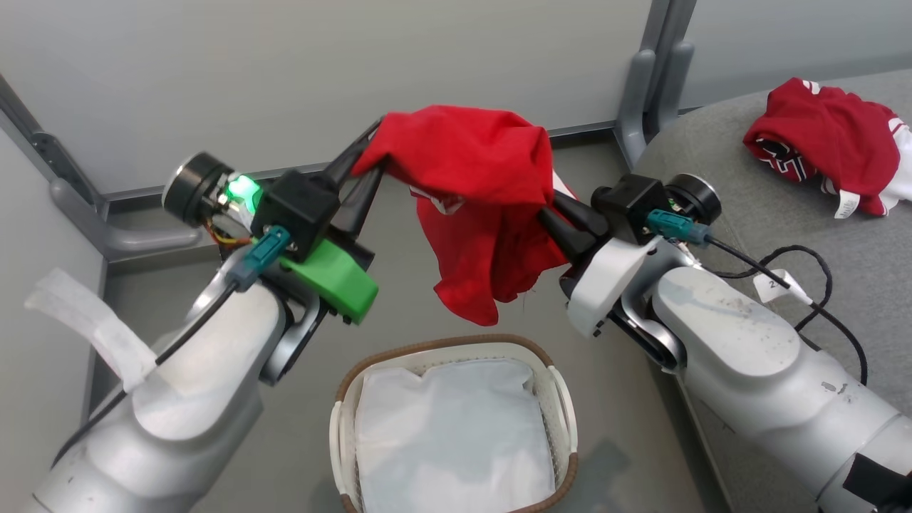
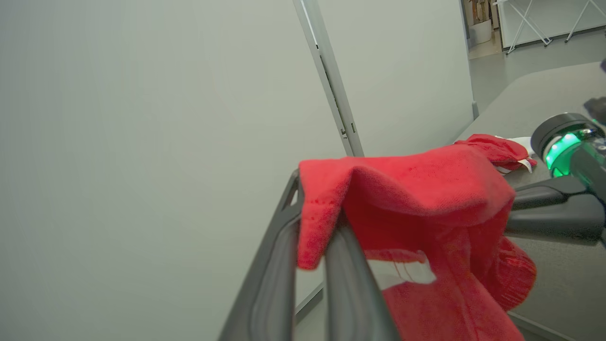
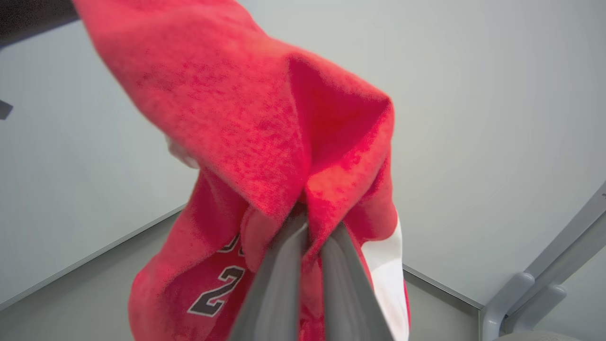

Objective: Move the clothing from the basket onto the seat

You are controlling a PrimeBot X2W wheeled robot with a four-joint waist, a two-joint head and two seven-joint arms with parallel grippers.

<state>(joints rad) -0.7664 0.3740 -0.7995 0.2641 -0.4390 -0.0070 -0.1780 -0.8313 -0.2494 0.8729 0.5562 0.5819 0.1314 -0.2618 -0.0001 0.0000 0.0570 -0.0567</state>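
Above the white-lined basket (image 1: 442, 343), the head view shows a red jersey (image 1: 470, 185) strung in the air between the left gripper (image 1: 367, 160) and right gripper (image 1: 550, 216), both pinched tight on it, while a second red garment (image 1: 819, 142) lies crumpled on the grey seat (image 1: 784, 214) at right. Left wrist view: two dark fingers (image 2: 279, 265) clamp a folded edge of the jersey. Right wrist view: the fingers squeeze a bunched fold above a black-and-white numeral (image 3: 213, 296).

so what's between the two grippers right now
A red jersey hangs stretched between the left gripper and right gripper, each shut on it; the head view shows this.
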